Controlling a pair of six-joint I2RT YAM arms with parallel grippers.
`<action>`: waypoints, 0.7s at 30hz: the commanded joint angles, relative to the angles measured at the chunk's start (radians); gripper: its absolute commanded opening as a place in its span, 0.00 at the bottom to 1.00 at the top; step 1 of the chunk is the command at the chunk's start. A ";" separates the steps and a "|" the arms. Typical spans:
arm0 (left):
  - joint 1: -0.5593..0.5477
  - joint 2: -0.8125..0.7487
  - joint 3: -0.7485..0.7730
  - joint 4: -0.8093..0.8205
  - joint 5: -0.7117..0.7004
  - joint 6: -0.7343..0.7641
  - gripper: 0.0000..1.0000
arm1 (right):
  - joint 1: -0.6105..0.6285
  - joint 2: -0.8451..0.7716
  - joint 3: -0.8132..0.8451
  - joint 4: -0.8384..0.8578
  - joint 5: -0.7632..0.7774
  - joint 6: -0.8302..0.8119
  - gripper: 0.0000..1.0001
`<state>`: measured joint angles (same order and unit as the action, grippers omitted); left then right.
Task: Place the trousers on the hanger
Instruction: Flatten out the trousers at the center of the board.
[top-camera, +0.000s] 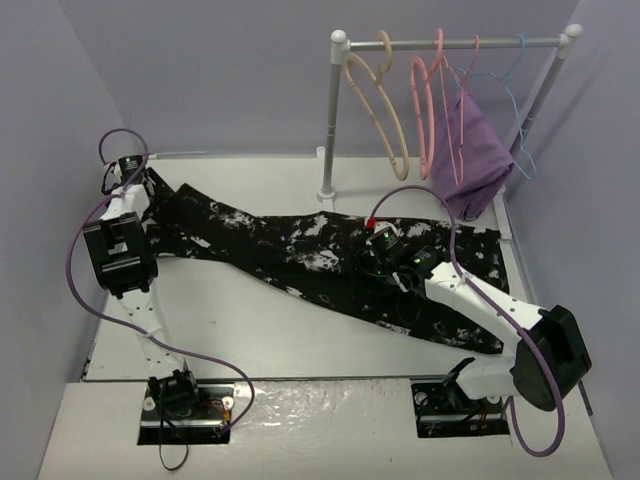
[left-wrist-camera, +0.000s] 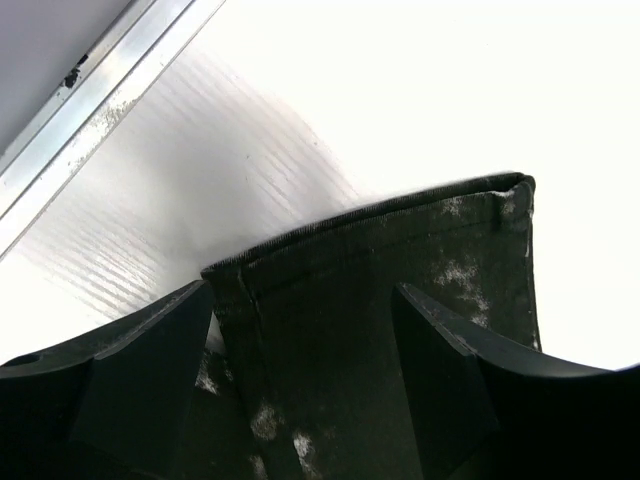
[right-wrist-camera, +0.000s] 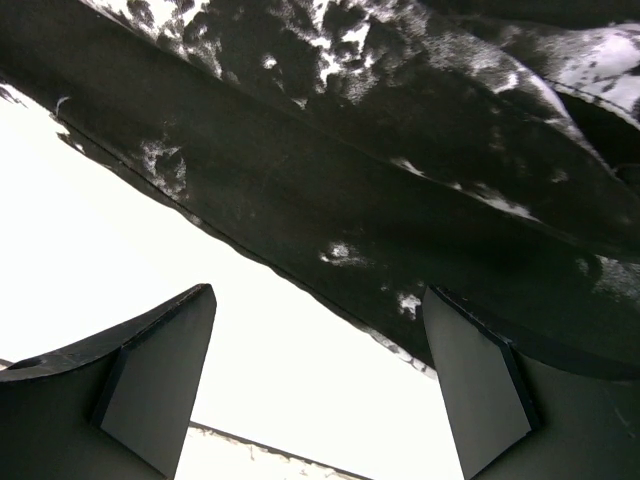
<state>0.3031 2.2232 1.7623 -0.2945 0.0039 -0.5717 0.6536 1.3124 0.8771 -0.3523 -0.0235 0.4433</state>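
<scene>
One pair of black trousers (top-camera: 290, 250) with white blotches lies flat across a white table (top-camera: 250, 330), from the far left corner to the right side. Two robot arms reach over it.

At the far right stands one clothes rail (top-camera: 450, 43) with four hangers: one thick beige hanger (top-camera: 398, 135) at the left end, then one thick pink hanger (top-camera: 421, 120), one thin pink wire hanger (top-camera: 458, 130) and one thin blue wire hanger (top-camera: 520, 110). The beige hanger is bare and well apart from the trousers. One purple cloth (top-camera: 478, 160) hangs from the rail between the thin pink and blue hangers.

The left gripper (top-camera: 140, 185) is at the far left, over the end of a trouser leg. Only its wrist camera shows the detail: the left gripper (left-wrist-camera: 300, 300) has its two fingers spread apart, with the hemmed leg end of the trousers (left-wrist-camera: 470, 260) lying in the gap, not pinched.

The right gripper (top-camera: 378, 262) is over the middle of the trousers. Its wrist camera shows the right gripper (right-wrist-camera: 318, 300) spread wide at the edge of the trousers (right-wrist-camera: 400, 160), the finger on the right of that view over cloth and the other over bare table, holding nothing.
</scene>
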 joint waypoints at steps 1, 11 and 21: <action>0.002 -0.011 0.039 0.044 -0.011 0.056 0.69 | 0.016 0.017 0.001 0.042 -0.014 0.004 0.82; -0.004 0.001 0.020 -0.043 -0.035 0.021 0.58 | 0.026 0.033 0.002 0.057 -0.006 0.015 0.82; -0.016 0.069 0.096 -0.074 -0.010 0.067 0.00 | 0.032 0.000 -0.021 0.056 -0.004 0.035 0.82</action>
<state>0.2963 2.2806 1.8056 -0.3371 -0.0201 -0.5267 0.6758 1.3399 0.8638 -0.3131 -0.0341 0.4623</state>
